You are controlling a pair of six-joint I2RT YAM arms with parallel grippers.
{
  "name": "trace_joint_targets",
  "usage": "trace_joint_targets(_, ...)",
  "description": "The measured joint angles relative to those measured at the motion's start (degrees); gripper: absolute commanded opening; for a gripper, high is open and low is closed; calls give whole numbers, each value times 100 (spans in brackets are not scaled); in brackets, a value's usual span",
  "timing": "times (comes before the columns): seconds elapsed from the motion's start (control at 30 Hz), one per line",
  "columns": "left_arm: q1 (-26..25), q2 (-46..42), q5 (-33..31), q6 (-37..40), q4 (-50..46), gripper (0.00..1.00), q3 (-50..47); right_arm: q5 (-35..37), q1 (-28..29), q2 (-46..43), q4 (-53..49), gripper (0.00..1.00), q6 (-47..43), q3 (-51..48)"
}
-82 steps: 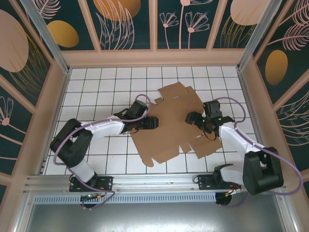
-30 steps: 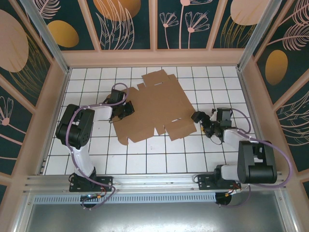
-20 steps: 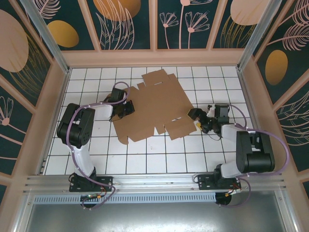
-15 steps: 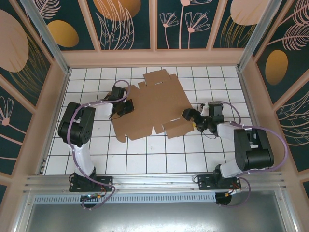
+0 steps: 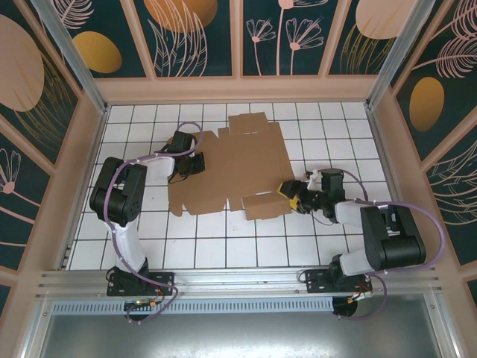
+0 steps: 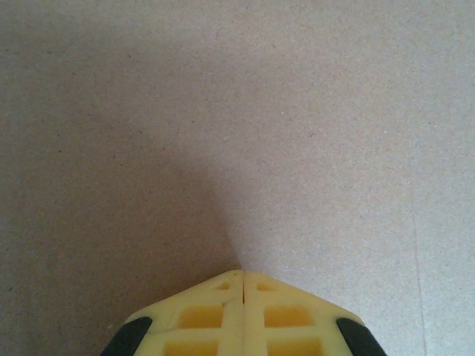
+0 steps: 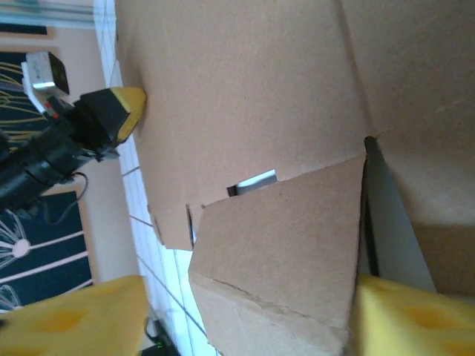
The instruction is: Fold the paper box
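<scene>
One flap (image 5: 265,205) of the paper box (image 5: 238,156) is straddled by the right hand (image 5: 288,195), fingers parted, seemingly for folding; the sheet appears pinned by the closed left hand (image 5: 197,165).

Both arms are folded low. The left gripper (image 5: 195,165) has its jaws pressed together; the right gripper (image 5: 288,195) points left, jaws parted.

No writing, label or number can be read.

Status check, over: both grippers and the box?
Left gripper shut, tips down on the box, left side. Right gripper open, straddling the raised near-right flap. Rest of the sheet flat on the table.
</scene>
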Motion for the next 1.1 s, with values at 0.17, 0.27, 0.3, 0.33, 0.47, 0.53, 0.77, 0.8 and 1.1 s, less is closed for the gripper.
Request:
trace_joint_targets(0.17,2,-42,-105,0,-52,0,-2,-111,-9,-46,26,27,245,-11)
trace_joint_targets(0.27,2,-98,-162,2,-155,1,-7,-146,-11,-59,50,18,365,-44)
trace_joint_targets(0.3,2,-125,-181,4,-210,2,-17,-155,-11,-59,68,15,387,-63)
trace_joint_targets(0.33,2,-166,-197,22,-282,4,-42,-162,-9,-59,72,12,411,-90)
trace_joint_targets(0.47,2,-369,-243,96,-568,21,-114,-164,-9,-59,83,6,501,-157)
trace_joint_targets(0.53,-13,-564,-240,164,-702,30,-197,-168,-9,-63,92,5,538,-160)
trace_joint_targets(0.77,-402,-1530,-444,527,-1287,60,-140,-136,-9,-186,109,0,562,-160)
trace_joint_targets(0.8,-494,-1648,-509,584,-1342,60,-103,-133,-9,-188,111,0,562,-160)
trace_joint_targets(1.1,-1777,-2306,-1270,1523,-1537,69,70,-131,-9,-195,170,0,667,-232)
